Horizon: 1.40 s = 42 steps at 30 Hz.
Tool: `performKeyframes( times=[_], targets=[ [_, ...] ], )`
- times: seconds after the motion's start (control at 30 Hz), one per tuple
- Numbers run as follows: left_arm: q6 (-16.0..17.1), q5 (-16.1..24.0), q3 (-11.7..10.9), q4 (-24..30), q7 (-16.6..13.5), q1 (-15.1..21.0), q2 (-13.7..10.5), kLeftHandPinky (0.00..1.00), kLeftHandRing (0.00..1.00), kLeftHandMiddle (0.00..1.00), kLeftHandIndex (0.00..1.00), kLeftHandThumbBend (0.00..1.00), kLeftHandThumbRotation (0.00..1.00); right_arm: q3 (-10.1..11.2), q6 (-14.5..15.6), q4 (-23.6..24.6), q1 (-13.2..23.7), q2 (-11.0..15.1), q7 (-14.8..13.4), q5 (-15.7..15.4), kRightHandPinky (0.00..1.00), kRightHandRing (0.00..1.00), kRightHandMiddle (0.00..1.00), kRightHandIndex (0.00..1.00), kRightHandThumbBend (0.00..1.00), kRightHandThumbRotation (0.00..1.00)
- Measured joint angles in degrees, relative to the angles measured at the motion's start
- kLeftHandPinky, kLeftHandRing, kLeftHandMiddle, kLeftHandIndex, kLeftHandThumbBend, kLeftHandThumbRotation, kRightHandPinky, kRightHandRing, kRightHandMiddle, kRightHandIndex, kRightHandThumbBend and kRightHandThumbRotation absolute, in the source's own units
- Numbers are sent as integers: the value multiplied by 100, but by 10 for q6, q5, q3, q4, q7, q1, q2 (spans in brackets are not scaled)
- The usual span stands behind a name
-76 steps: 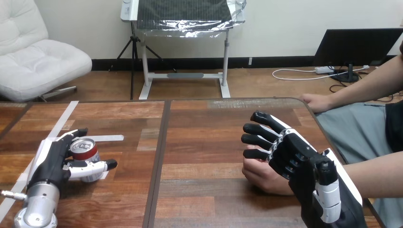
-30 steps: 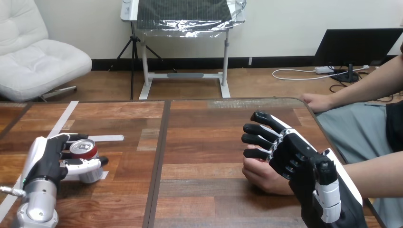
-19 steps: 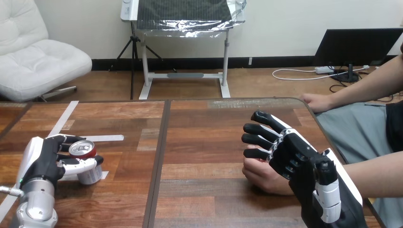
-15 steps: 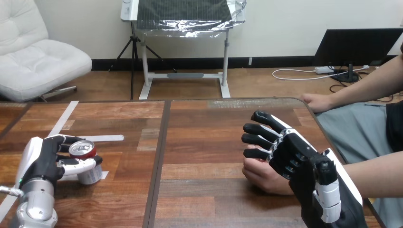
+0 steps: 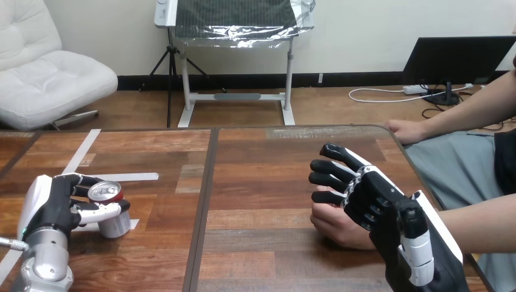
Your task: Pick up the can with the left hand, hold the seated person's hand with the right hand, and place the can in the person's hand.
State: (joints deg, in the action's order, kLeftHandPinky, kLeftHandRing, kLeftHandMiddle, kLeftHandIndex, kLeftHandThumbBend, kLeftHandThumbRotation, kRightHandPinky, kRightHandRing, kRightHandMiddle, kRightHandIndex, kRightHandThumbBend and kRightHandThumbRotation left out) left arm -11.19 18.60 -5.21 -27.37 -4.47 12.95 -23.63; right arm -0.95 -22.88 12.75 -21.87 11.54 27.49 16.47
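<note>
A red and silver can [image 5: 110, 208] stands at the table's left, leaning a little. My left hand [image 5: 53, 205] is shut on it: the thumb crosses its front and the fingers reach round its far side. At the right, my right hand [image 5: 367, 196] lies over the person's hand [image 5: 334, 223], which rests on the table as a loose fist. My right hand's fingers [image 5: 328, 180] stretch out to the left, nearly straight, above that fist. I cannot see them curled round it.
The person's other hand [image 5: 404, 130] rests on the table's far right edge. White tape strips [image 5: 136, 177] lie on the wood near the can. A dark seam [image 5: 204, 201] runs down the table between the two hands.
My left hand has drawn left and closed tighter on the can, which now leans and sits slightly nearer. My right hand and the person's hands have stayed put.
</note>
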Motion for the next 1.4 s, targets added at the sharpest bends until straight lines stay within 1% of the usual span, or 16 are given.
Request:
performKeyframes(
  times=[0.1,0.23,0.47,0.7,0.8,0.93,1.13,1.27,1.4],
  targets=[
    [0,0,0,1,0,0,0,36,46,51,54,61,0,1,0,0,2,1,-1,-4,78,85,85,89,94,99],
    [0,0,1,2,0,0,0,35,44,50,54,61,0,5,0,-2,6,1,-2,-7,78,84,85,89,95,99],
    [0,0,2,2,0,0,0,36,42,48,53,61,0,15,0,-17,23,1,-3,-9,80,85,85,89,93,99],
    [0,0,2,2,0,0,0,35,41,47,54,61,0,26,-2,-47,49,3,-2,-12,80,85,86,90,92,99],
    [0,0,2,2,0,0,0,35,40,46,54,61,0,32,-7,-61,61,3,-2,-21,79,85,86,90,91,99],
    [0,0,2,3,0,0,0,35,41,47,54,61,0,40,-15,-79,77,8,-7,-40,78,84,86,90,91,99],
    [0,0,3,4,0,0,0,36,42,47,54,61,0,49,-28,-115,112,27,-22,-82,78,84,86,89,91,97],
    [0,-1,4,6,0,0,0,37,43,48,53,61,0,57,-38,-142,137,40,-34,-106,80,86,87,90,91,94],
    [-3,-1,4,11,2,0,0,37,43,48,53,61,0,66,-49,-174,163,55,-44,-123,84,88,89,92,90,91]
  ],
)
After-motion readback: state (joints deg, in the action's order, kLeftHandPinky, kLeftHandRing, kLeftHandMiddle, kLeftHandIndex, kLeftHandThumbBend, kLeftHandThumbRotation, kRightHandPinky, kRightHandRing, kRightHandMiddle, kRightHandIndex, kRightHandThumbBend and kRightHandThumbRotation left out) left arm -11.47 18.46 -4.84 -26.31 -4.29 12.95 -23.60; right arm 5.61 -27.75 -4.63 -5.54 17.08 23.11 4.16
